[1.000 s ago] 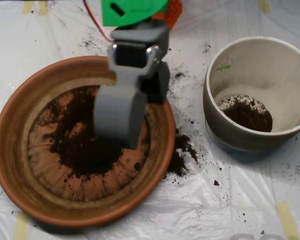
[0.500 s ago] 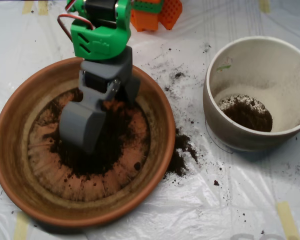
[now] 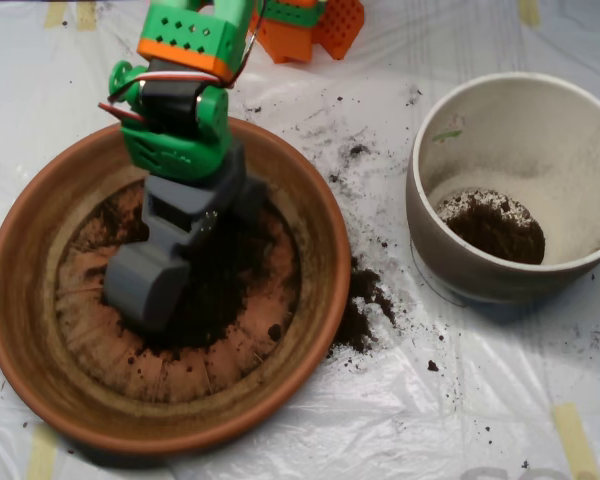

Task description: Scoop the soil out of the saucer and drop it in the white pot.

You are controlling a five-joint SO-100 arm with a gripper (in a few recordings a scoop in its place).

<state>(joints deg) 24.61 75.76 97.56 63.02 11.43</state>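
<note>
The terracotta saucer (image 3: 40,300) lies at the left, and dark soil (image 3: 230,270) covers the middle of its ridged base. My grey scoop (image 3: 170,280) is down inside the saucer on the left part of the soil heap. Its lighter shell rests on the soil, while the darker shell stands back near the wrist, so the jaws are apart. The green and orange arm reaches in over the saucer's far rim. At the right stands the white pot (image 3: 500,100), with a small patch of soil (image 3: 495,228) at its bottom.
Spilled soil (image 3: 360,305) lies on the plastic sheet just outside the saucer's right rim, with finer grains scattered toward the pot. Orange robot parts (image 3: 310,25) sit at the top edge. Tape strips mark the sheet's corners.
The scoop has swung left across the saucer and dropped lower into the soil. The arm's green link has come further into view over the far rim. The pot is unchanged.
</note>
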